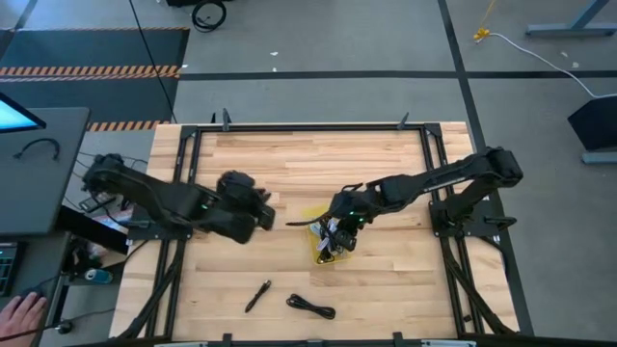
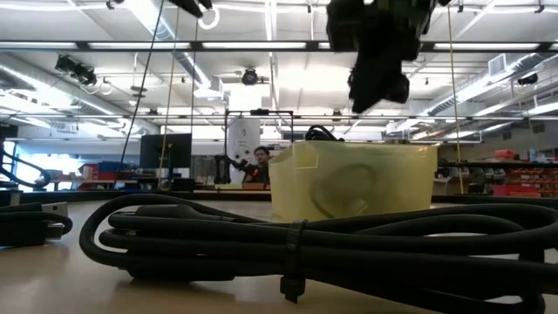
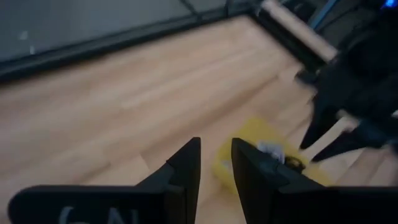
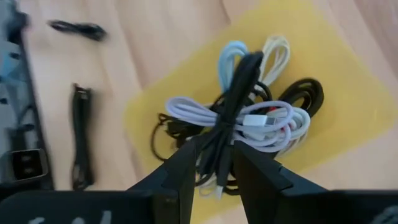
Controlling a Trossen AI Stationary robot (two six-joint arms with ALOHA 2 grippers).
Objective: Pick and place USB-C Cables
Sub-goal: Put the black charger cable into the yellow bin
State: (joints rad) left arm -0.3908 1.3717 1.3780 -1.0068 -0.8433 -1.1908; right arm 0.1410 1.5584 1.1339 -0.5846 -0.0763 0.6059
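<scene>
1. R gripper (image 4: 211, 158) sits over the yellow bin (image 1: 318, 217) near table centre. I see its fingers part open, holding nothing yet, with a black USB-C cable (image 4: 233, 106) bundle on the pile below them.
2. Bin contents, R wrist view: pile of cables (image 4: 249, 118), white, pale blue, cream and black, tangled together inside the yellow bin. The black bundle lies across the top of the pile.
3. L gripper (image 3: 216, 163) is left of the bin, apart from it, over bare wood. Fingers close together with a slim gap; nothing between them that I can see.
4. Loose items on the table (image 1: 289, 164), front area: one straight black cable (image 1: 257, 295) and one coiled black cable (image 1: 310, 306), both well apart from the bin.
5. Low view: the coiled one fills the foreground, bin behind it, R arm above the bin.
6. Person's hand (image 1: 21, 313) at far left edge, off the table.
</scene>
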